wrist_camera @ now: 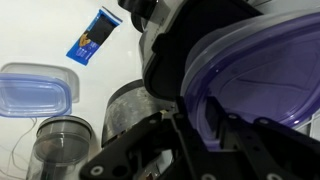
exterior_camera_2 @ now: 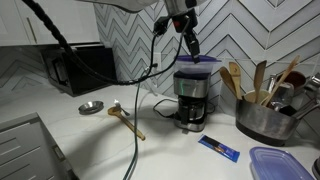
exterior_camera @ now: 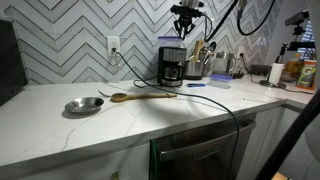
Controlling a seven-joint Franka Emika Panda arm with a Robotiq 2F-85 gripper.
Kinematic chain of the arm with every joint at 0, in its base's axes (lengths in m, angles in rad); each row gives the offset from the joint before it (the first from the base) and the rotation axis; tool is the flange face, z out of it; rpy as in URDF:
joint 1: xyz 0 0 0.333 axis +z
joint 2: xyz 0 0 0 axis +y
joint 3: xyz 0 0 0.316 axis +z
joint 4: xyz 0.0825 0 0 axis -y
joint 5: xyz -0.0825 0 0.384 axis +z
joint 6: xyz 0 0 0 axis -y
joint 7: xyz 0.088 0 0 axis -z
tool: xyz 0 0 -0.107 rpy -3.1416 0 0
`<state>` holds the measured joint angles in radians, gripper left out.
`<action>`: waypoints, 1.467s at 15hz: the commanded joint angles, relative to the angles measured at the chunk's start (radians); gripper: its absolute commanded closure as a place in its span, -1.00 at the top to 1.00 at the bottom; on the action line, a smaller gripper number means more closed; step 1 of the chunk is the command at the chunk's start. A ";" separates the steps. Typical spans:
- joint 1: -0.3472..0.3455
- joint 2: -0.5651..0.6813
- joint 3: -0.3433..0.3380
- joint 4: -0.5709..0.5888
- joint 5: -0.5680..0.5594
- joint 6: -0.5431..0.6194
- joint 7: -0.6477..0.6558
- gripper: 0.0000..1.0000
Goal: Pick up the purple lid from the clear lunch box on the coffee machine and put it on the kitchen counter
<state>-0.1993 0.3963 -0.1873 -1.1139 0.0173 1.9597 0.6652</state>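
The white tabletop [exterior_camera: 60, 125] carries the black coffee machine [exterior_camera_2: 192, 100]. Near it a metal pot [exterior_camera_2: 258, 122] holds wooden utensils [exterior_camera_2: 262, 82], and a blue-lidded container [exterior_camera_2: 280, 162] sits closed. The purple lid [exterior_camera_2: 185, 59] lies flat atop the coffee machine. The gripper [exterior_camera_2: 193, 48] hangs just above it; its fingers are partly open; whether they are closing, I cannot tell.

one coffee machine [exterior_camera_2: 190, 100], one purple lid [exterior_camera_2: 185, 59], one wooden spoon [exterior_camera_2: 128, 118], one bowl [exterior_camera_2: 91, 107].

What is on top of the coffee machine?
The purple lid lies on the coffee machine, the hand right over it. A clear lunch box beneath the lid can be seen.
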 commanded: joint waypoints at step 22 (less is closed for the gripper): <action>0.025 -0.188 -0.033 -0.082 -0.101 -0.085 0.167 -0.96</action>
<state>-0.1942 0.3019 -0.2010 -1.0874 -0.0385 1.8793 0.7578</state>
